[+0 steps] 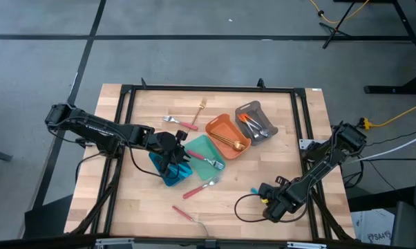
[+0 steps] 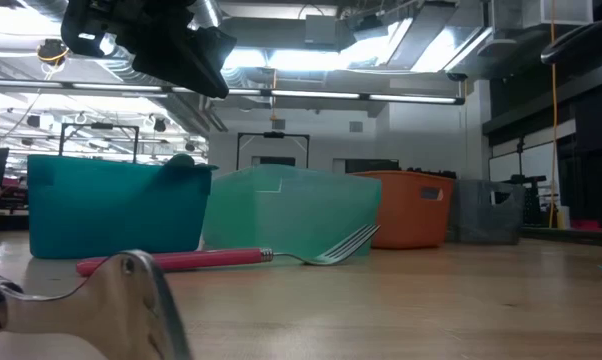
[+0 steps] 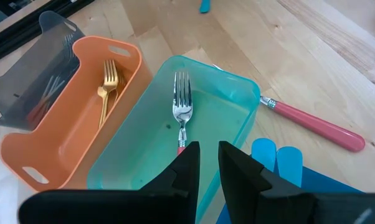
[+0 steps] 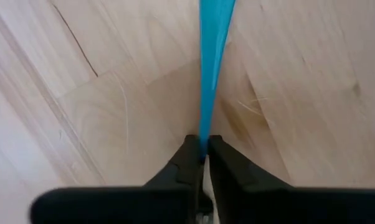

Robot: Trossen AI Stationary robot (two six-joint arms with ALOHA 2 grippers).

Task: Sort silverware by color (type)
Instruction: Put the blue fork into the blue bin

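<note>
Four trays clustered mid-tabletop (image 1: 146, 207): blue tray (image 1: 172, 174), teal tray (image 1: 201, 153), orange tray (image 1: 225, 131), grey tray (image 1: 258, 119). Left pincer (image 3: 207, 163) poised over the teal tray, fingers slightly parted, empty, pink-handled fork (image 3: 182, 112) lying just ahead. Right pincer (image 4: 201, 149) low at tabletop's right front, clamped on blue-handled utensil (image 4: 211, 56).

Fork (image 3: 182, 111) in tray (image 3: 237, 118); another tray (image 3: 81, 143) beside.
</note>
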